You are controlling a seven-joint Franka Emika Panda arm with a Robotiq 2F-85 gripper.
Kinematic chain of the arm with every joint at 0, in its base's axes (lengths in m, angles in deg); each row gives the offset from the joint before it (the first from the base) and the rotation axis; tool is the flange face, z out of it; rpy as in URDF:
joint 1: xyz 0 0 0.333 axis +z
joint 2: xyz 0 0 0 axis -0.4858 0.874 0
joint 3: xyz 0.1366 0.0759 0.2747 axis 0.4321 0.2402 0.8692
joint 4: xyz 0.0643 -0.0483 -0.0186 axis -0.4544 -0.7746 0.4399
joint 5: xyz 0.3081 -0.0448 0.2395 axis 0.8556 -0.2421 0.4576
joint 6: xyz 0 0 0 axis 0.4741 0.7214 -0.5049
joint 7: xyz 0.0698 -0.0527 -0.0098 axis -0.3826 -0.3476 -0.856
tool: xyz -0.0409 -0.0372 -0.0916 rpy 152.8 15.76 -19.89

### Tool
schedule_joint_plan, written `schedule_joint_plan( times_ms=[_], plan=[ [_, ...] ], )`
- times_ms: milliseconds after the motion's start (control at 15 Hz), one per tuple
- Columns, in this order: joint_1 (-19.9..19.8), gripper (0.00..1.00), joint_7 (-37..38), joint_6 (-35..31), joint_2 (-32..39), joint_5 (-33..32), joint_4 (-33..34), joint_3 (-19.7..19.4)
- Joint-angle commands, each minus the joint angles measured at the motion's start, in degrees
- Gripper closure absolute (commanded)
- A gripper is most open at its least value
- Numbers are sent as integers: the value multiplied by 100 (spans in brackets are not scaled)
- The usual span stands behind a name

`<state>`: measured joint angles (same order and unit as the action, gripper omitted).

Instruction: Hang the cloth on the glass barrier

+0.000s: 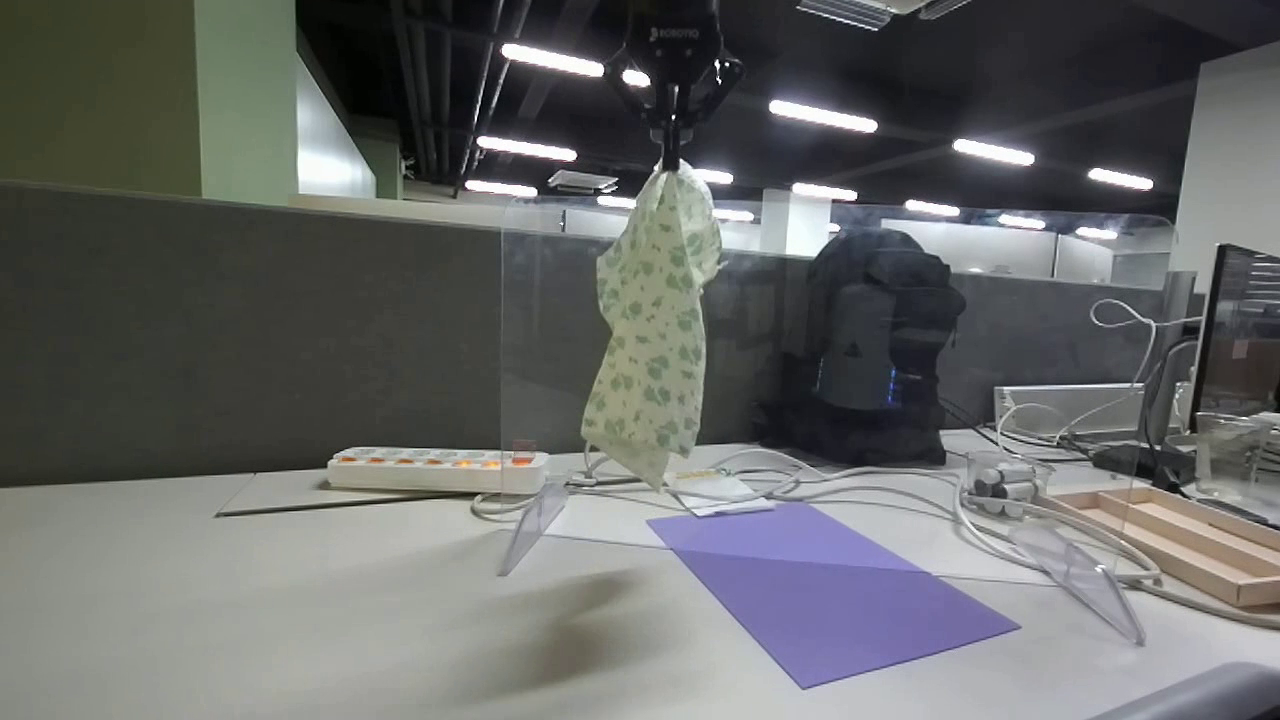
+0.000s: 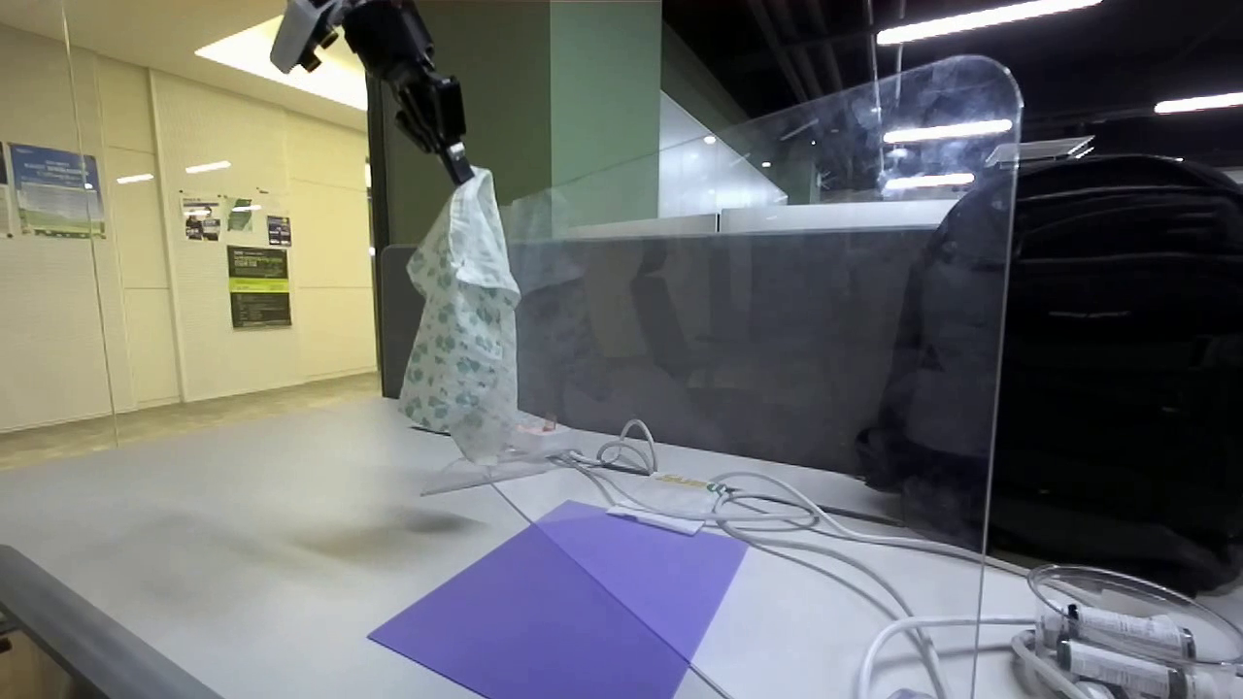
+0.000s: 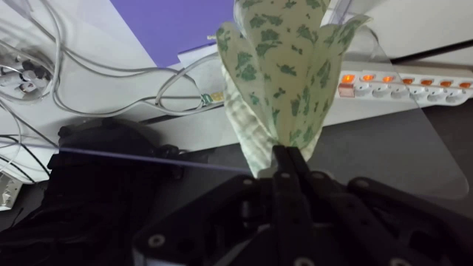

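The cloth (image 1: 650,330), pale with green leaf prints, hangs bunched and loose from my gripper (image 1: 672,160). The gripper is shut on the cloth's upper end, and its fingertips appear above the barrier's top edge in an exterior view. The clear glass barrier (image 1: 550,320) stands upright on feet on the desk. In an exterior view the cloth (image 2: 461,359) hangs at the far end of the barrier (image 2: 757,320), toward the desk's front side. I cannot tell whether they touch. In the wrist view the cloth (image 3: 284,74) spreads out above the fingertips (image 3: 286,147).
A purple sheet (image 1: 830,600) lies under the barrier. A white power strip (image 1: 435,470) and loose cables (image 1: 850,480) lie behind it. A black backpack (image 1: 880,340) leans near a grey partition (image 1: 250,330). A wooden tray (image 1: 1180,540) and monitor (image 1: 1240,340) stand at one side.
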<state>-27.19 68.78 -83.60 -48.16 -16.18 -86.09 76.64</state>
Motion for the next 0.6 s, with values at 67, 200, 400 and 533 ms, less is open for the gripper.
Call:
schedule_joint_plan(
  times_ms=[67,200,400,533],
  plan=[
    [-348,99,617,126,-242,-204,451,101],
    [-536,99,854,100,-314,-287,550,108],
    [-824,99,1337,176,-364,-517,668,136],
    [-975,99,1657,176,-294,-605,767,102]
  ],
)
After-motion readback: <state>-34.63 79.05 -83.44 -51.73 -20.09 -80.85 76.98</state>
